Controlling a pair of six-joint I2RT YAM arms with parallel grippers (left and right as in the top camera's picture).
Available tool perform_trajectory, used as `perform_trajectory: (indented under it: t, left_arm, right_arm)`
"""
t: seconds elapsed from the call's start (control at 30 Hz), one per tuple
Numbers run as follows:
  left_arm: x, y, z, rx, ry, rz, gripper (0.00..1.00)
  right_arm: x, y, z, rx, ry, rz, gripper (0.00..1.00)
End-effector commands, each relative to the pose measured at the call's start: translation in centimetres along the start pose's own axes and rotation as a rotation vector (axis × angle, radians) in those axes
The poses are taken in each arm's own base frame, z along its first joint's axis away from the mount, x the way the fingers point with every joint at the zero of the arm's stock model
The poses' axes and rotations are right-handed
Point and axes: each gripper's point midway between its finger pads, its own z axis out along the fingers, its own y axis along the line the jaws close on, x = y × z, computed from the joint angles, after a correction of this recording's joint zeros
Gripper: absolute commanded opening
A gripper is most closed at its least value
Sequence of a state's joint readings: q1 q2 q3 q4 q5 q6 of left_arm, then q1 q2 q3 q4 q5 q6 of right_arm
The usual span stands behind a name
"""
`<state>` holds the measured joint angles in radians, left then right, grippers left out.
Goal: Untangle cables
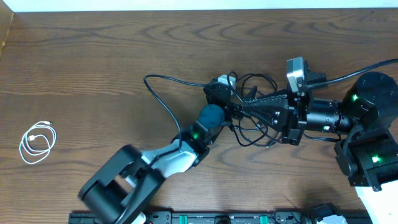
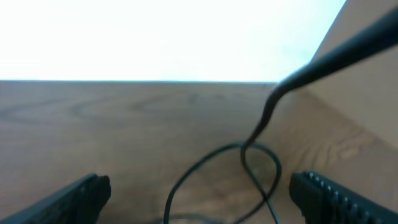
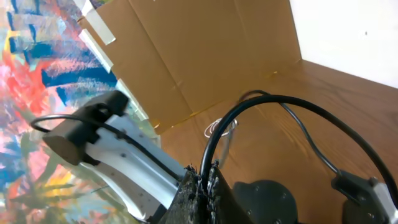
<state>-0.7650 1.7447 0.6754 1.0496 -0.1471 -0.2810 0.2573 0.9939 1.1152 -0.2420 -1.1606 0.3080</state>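
**Tabletop** [image 1: 93, 62]: dark brown wood grain. A cardboard wall [image 3: 205, 56] stands along one side, with a panel painted in red, blue and green [image 3: 37, 74] next to it.

**Black cables** [image 1: 258, 121]: thin cords in a loose tangle right of centre, looped over one another between the two arms. The left arm's own camera cable runs out leftward in a long curve and bends back toward the left arm. A loop of the tangle lies on the wood between the left fingers in the left wrist view.

**White cable** [image 1: 37, 142]: a small, neat coil lying alone near the left edge, well apart from the tangle and both arms.

**Left hand** [image 2: 200, 182]: at the left side of the tangle, low over the wood. Its fingers are spread wide and grip nothing.

**Right hand** [image 3: 204, 177]: reaches in from the right, high above the tangle. Its fingers are pressed together on a strand of the black cables, which rises from the tips and arcs away to the right.

**Arms**: green lights glow on the joints of both.
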Motion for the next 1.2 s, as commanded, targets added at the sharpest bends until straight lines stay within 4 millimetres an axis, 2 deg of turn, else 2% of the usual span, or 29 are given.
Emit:
perform_trajectory:
  t: [0.0, 0.13, 0.4, 0.57, 0.63, 0.77, 0.9, 1.0, 1.07, 1.17]
  left_arm:
    - [0.7, 0.5, 0.6, -0.016, -0.019, -0.024, 0.98]
    - [0.8, 0.5, 0.8, -0.009, -0.032, -0.126, 0.98]
    - [-0.9, -0.2, 1.2, 0.013, -0.081, -0.139, 1.0]
    - [-1.9, -0.7, 1.6, 0.023, -0.106, -0.144, 0.99]
    - [-2.5, -0.9, 1.8, 0.029, -0.119, -0.147, 0.94]
    - [-3.6, -1.4, 2.1, 0.041, -0.143, -0.153, 0.79]
    - [-4.0, -1.6, 2.3, 0.046, -0.153, -0.155, 0.58]
    - [-4.1, -1.6, 2.3, 0.046, -0.154, -0.155, 0.32]
    - [-4.1, -1.6, 2.3, 0.046, -0.154, -0.155, 0.08]
    - [-4.1, -1.6, 2.3, 0.042, -0.155, -0.155, 0.08]
  right_arm:
    - [-0.8, 1.1, -0.3, -0.027, -0.006, -0.014, 0.01]
    - [-0.7, 1.1, -0.3, -0.026, -0.006, -0.014, 0.02]
    - [-0.7, 1.1, -0.3, -0.027, -0.005, -0.013, 0.02]
    - [-0.7, 1.1, -0.3, -0.026, -0.005, -0.013, 0.02]
    - [-0.7, 1.1, -0.2, -0.027, -0.004, -0.007, 0.01]
    - [-0.7, 1.1, -0.2, -0.027, -0.003, -0.005, 0.01]
    - [-0.7, 1.1, -0.2, -0.025, -0.003, 0.003, 0.01]
    - [-0.7, 1.1, -0.2, -0.026, -0.003, 0.011, 0.01]
    - [-0.6, 1.1, -0.2, -0.025, -0.002, 0.014, 0.01]
    - [-0.5, 1.0, -0.2, -0.023, 0.001, 0.02, 0.01]
